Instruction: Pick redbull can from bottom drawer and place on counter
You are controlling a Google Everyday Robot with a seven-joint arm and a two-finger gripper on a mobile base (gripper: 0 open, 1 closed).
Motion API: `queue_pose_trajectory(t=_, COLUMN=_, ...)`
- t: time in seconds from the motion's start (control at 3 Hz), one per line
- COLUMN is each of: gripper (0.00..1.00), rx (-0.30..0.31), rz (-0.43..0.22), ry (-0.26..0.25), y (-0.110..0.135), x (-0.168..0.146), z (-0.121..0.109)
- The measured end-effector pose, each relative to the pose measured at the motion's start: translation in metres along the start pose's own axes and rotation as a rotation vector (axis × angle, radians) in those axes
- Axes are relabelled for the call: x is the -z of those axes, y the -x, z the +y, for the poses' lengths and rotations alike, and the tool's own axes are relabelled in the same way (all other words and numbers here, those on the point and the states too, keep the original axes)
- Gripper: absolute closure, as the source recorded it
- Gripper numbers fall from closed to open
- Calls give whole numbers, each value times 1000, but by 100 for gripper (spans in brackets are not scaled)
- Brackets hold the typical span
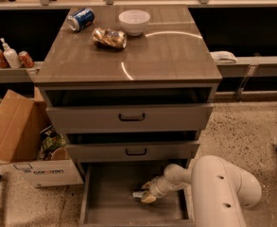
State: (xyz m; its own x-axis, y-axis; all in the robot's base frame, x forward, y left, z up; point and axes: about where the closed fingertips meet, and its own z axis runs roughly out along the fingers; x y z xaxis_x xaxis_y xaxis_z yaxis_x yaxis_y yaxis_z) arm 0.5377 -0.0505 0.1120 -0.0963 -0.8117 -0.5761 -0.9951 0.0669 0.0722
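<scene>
The bottom drawer (109, 200) of the cabinet is pulled open. A small silvery redbull can (137, 194) lies on its floor, right of the middle, mostly hidden by my gripper. My gripper (146, 196) reaches into the drawer from the right and sits right at the can, low over the drawer floor. The white arm (218, 188) comes in from the lower right. The glossy grey-brown counter (166, 51) is the cabinet's top.
On the counter stand a blue soda can (81, 19) on its side, a gold foil snack bag (109, 38) and a white bowl (134, 21). The two upper drawers stand slightly open. A cardboard box (20, 141) sits on the floor at the left.
</scene>
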Motion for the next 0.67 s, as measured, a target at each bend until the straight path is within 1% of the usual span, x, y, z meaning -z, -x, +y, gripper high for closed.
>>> queue_pose_trajectory(t=0.33, gripper=100, rx=0, rz=0, ry=0, y=0, x=0, z=0)
queue_pose_trajectory(t=0.67, gripper=100, rx=21, rz=-20, ry=-7, y=8, x=11, z=3)
